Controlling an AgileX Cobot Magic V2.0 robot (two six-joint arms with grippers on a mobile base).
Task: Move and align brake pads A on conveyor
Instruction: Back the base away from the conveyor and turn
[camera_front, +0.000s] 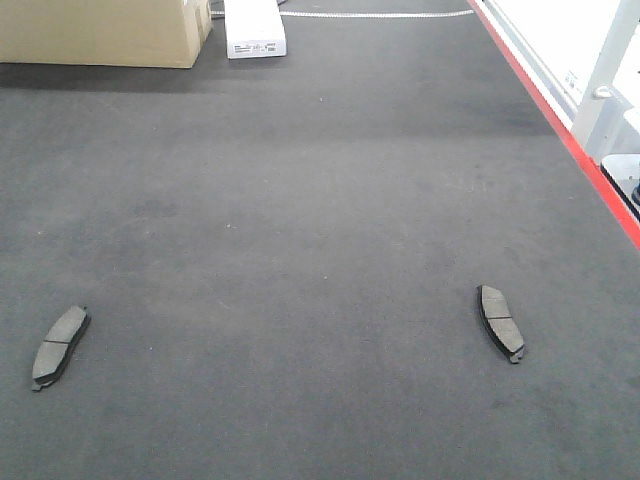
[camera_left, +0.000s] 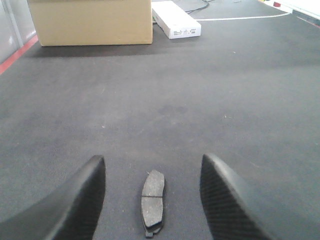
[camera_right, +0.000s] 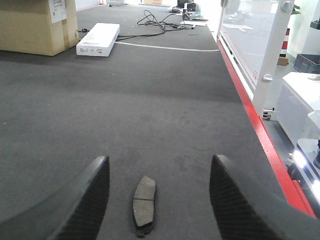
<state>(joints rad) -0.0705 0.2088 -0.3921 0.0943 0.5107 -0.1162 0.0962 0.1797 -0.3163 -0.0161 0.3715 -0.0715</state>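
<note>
Where the front view looks down the belt (camera_front: 300, 200), we see two grey grooved pads lying flat and well apart, the left pad (camera_front: 60, 346) and the right pad (camera_front: 501, 322); the label on the white box (camera_front: 254, 28) is too small to read. The left wrist view shows the left gripper (camera_left: 152, 161) spread wide and empty, the left pad (camera_left: 153, 202) between its fingers (camera_left: 75, 205), untouched. The right wrist view shows the right gripper (camera_right: 160, 160) likewise astride the right pad (camera_right: 144, 205).

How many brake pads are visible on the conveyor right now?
2. Left brake pad lies at the conveyor's near left, framed by the open left claw; right brake pad at near right, framed by the open right claw. Others may be out of frame.
</note>
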